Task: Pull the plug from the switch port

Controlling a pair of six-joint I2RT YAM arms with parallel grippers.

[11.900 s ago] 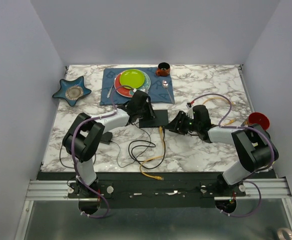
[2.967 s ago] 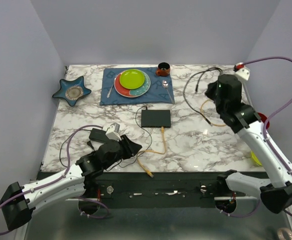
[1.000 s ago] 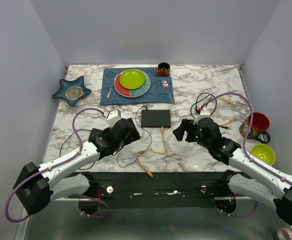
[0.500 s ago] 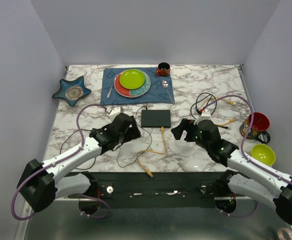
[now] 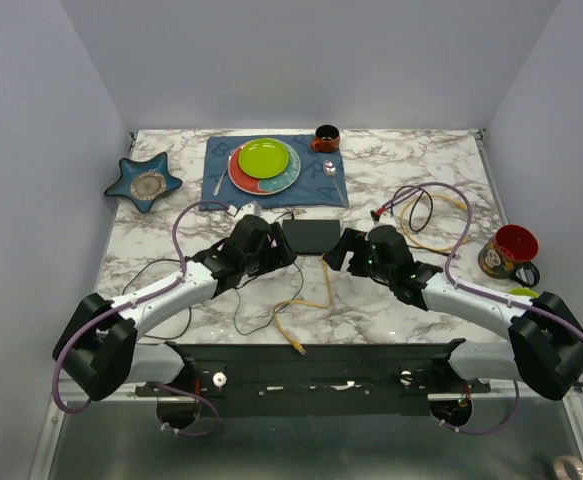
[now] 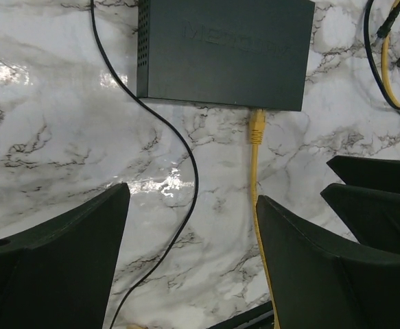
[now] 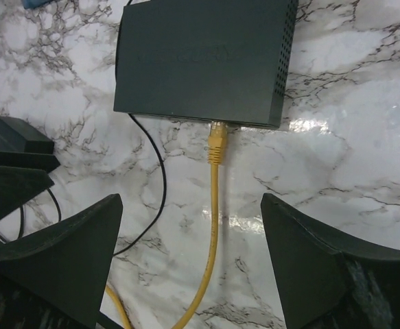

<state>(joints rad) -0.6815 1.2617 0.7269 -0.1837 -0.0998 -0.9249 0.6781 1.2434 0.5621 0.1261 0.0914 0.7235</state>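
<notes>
My left gripper (image 6: 193, 195) and right gripper (image 7: 191, 199) both stand with jaws wide apart, holding nothing, flanking the switch (image 7: 203, 58) at mid-table. The yellow plug (image 7: 217, 144) sits in its near-edge port.

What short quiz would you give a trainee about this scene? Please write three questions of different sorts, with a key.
1. True or false: the yellow plug sits in a port of the switch.
2. The left claw and the right claw are both: A) open and empty B) shut on the plug C) shut on the switch
3. What colour is the thin cord lying beside the yellow cable?
Key: 1 true; 2 A; 3 black.
</notes>
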